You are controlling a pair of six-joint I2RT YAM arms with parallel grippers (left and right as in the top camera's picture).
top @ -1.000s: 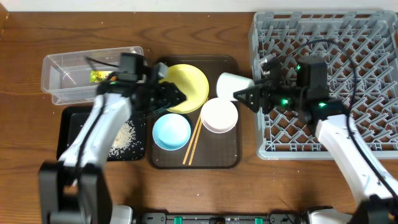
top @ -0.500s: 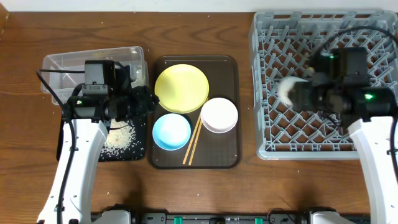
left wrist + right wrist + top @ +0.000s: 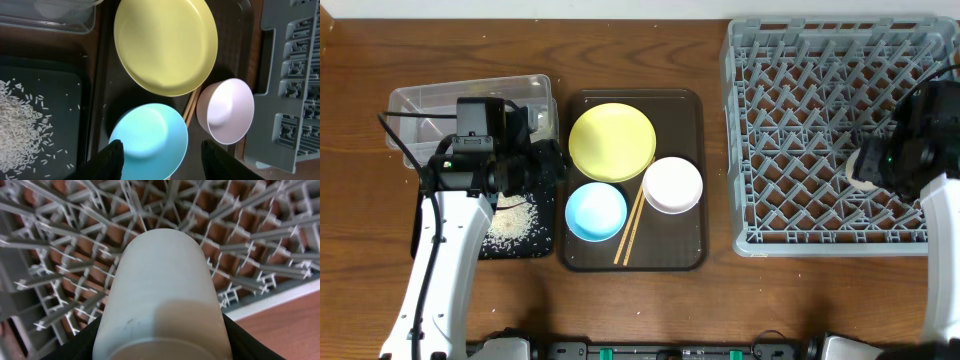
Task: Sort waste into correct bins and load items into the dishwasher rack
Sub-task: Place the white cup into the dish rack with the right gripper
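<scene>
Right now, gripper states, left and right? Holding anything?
Left gripper: open, empty, just left of the yellow plate.
Right gripper: closed on the small pale cup, over the dishwasher rack.

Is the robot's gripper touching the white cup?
Touching. The right wrist view shows the cup pressed between both black fingers of the right gripper.

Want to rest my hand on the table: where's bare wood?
Bare strip between tray and rack; more along the near edge. Crowded: plate, white bowl, blue bowl, chopsticks fill the tray; tub and black tray crowd its left.
</scene>
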